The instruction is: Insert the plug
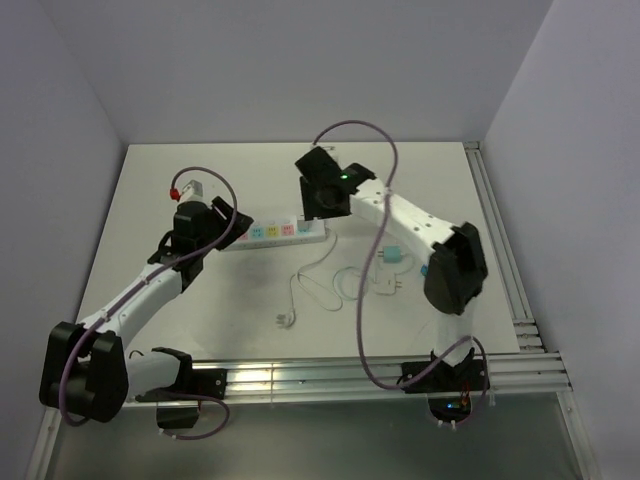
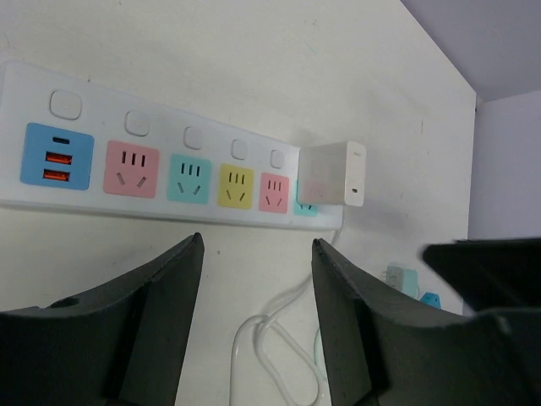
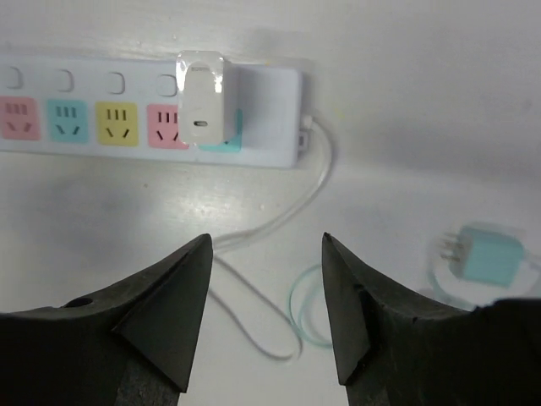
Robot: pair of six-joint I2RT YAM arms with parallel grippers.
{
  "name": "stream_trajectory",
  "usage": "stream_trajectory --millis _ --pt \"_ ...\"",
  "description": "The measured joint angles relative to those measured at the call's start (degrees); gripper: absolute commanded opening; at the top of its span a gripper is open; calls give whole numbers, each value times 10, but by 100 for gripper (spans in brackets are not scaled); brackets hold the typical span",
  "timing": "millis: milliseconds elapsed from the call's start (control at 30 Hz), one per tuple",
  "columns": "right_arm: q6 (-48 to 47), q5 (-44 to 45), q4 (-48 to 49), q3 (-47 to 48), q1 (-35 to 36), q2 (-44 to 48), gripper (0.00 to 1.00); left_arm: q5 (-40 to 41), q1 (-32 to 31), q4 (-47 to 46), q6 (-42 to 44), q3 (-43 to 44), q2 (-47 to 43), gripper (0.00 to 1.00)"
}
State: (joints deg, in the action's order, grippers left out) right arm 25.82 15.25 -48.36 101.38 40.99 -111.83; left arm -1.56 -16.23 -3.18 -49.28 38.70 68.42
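Observation:
A white power strip (image 1: pixel 275 232) with coloured sockets lies across the middle of the table. A white charger plug (image 3: pixel 201 97) sits in the teal socket at the strip's right end; it also shows in the left wrist view (image 2: pixel 334 173). My right gripper (image 3: pixel 265 238) is open and empty, hovering just in front of that plug, over the strip's right end (image 1: pixel 318 205). My left gripper (image 2: pixel 258 241) is open and empty, above the table just in front of the strip (image 2: pixel 161 114), at its left end (image 1: pixel 232 222).
A teal plug (image 3: pixel 486 256) with a thin teal cable lies right of the strip (image 1: pixel 392 256). A small white plug (image 1: pixel 388 287) lies near it. The strip's white cord (image 1: pixel 300 285) loops across the table in front.

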Motion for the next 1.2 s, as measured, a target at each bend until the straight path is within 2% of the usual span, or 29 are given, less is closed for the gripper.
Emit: stream_trajectory --millis 133,233,400,567,767,867,1000,1200 --pt "26 -5 17 -78 -33 138 59 1 -3 14 0 0 -12 61" --pt "52 10 21 -147 -62 199 57 1 -7 24 0 -1 -30 62" --pt "93 20 21 -284 -119 233 55 1 -24 37 0 -1 -74 63" --pt "114 11 22 -410 -225 286 57 3 -59 49 0 -1 -101 63" --pt "103 -28 35 -456 -340 379 63 4 -103 52 0 -1 -101 63" --pt "92 -60 50 -467 -365 390 65 4 -113 52 0 -1 -101 63" --pt "95 -152 87 -478 -368 365 66 3 -114 50 0 -5 -104 63" --pt "165 -276 172 -497 -368 308 67 3 -114 52 3 -6 -105 63"
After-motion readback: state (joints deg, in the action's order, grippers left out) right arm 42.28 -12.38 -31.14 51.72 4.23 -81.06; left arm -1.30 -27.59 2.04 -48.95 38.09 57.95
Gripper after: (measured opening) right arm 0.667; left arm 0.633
